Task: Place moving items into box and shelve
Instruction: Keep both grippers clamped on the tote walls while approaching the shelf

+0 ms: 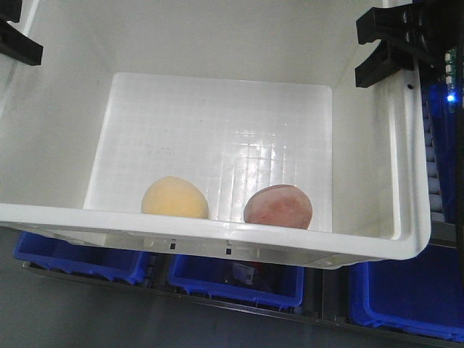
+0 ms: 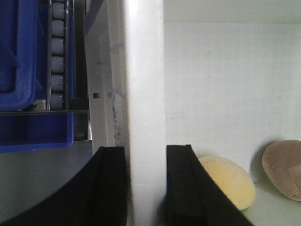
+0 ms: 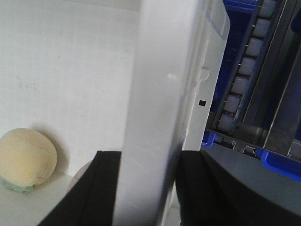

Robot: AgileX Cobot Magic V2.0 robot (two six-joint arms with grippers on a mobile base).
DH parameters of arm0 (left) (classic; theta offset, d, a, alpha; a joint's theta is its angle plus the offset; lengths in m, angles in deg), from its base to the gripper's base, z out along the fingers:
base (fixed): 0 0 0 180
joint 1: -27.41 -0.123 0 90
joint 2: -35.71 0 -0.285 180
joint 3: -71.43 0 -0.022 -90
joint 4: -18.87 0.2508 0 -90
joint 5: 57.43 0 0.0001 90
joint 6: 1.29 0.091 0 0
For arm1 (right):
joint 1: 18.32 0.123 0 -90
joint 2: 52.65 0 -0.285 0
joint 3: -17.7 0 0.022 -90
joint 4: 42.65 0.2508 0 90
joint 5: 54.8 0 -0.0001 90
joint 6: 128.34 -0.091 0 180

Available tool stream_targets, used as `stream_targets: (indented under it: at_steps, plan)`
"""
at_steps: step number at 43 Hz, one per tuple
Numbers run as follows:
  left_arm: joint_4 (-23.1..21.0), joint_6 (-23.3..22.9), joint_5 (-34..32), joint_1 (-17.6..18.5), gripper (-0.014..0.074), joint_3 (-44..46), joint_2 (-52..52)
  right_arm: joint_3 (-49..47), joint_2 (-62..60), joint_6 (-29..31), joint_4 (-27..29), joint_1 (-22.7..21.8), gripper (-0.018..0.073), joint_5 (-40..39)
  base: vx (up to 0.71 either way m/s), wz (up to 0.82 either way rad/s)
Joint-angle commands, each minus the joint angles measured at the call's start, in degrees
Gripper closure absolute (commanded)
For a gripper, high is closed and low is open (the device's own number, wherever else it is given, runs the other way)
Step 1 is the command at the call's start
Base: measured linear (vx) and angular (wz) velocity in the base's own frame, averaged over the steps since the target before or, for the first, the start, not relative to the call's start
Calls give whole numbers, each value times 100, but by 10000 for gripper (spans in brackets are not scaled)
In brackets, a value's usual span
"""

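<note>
Both claws clamp the box (image 1: 217, 250) rim: left claw (image 2: 146, 188); right claw (image 3: 148, 188).

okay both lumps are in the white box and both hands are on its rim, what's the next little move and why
Probably keep the box level and carry it toward the shelf. The yellow lump and red lump already lie inside, loose, and the left hand and right hand each clamp an opposite wall.
</note>
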Motion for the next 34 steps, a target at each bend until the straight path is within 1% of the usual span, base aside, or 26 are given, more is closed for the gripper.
stream_targets:
  at_steps: [1, 20, 34]
  plan:
    - [-839, -13, -394, 57, 594, 240, -242, -271, -234, 158, 760, 38, 559, -365, 7, -22]
    - [-839, -13, -394, 57, 594, 240, -242, -271, -234, 158, 760, 38, 559, -365, 6, -23]
    - [-839, -13, -394, 57, 594, 240, -242, -271, -234, 158, 760, 38, 559, -365, 3, -12]
